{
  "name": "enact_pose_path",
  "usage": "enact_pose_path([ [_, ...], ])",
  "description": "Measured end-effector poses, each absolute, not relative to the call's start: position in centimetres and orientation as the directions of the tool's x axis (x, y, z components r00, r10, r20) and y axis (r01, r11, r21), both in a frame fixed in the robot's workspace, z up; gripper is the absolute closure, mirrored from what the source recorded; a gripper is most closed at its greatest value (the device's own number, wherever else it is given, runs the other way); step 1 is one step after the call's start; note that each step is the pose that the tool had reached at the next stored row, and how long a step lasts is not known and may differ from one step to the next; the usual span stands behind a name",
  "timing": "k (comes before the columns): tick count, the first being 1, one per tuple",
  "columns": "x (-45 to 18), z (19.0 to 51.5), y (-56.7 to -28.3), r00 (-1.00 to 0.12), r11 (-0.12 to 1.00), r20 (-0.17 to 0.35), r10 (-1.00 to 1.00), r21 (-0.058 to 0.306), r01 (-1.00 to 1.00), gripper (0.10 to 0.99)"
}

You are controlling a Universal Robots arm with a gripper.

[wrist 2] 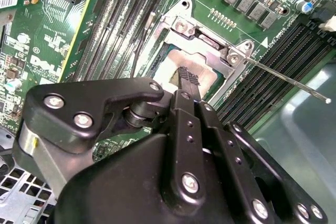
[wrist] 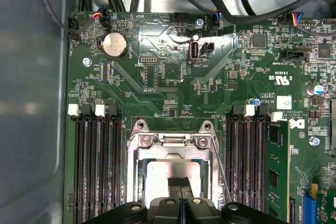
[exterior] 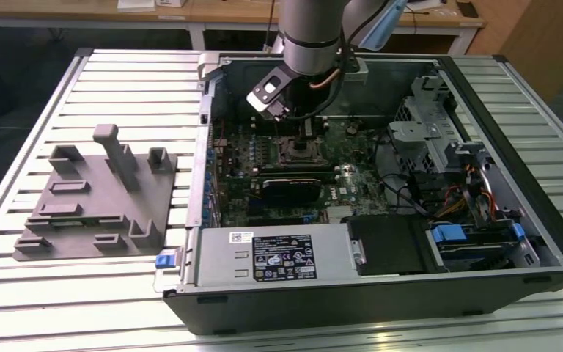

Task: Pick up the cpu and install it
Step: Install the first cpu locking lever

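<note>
The cpu (wrist: 160,174) lies flat in the motherboard socket, its pale silver face showing inside the metal socket frame (wrist: 170,141). In the second wrist view the cpu (wrist 2: 167,69) sits just beyond my black fingertips. My gripper (wrist: 180,184) hovers right over the chip's middle with its two fingers pressed together and nothing between them. I cannot tell whether the tips touch the chip. In the exterior view the gripper (exterior: 307,130) hangs over the socket (exterior: 297,150) inside the open computer case (exterior: 545,242). A thin socket lever (wrist 2: 286,80) juts out sideways.
Memory slots (wrist: 97,166) flank the socket on both sides, one holding a green module (wrist: 277,171). A black expansion card (exterior: 296,185) lies just in front of the socket. A grey plastic tray (exterior: 96,202) with upright blocks stands at the exterior view's left. Cables and drive bays (exterior: 457,169) crowd the case.
</note>
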State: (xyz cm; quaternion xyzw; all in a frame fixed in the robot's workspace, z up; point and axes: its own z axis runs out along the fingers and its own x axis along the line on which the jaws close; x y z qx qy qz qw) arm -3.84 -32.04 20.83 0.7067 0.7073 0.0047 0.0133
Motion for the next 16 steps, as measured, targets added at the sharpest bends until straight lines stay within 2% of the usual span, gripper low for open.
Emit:
enact_pose_path([
  [16, -3.84, 21.22, -32.04, -0.001, 0.001, -0.012, 1.0, 0.026, 1.0, 0.98],
])
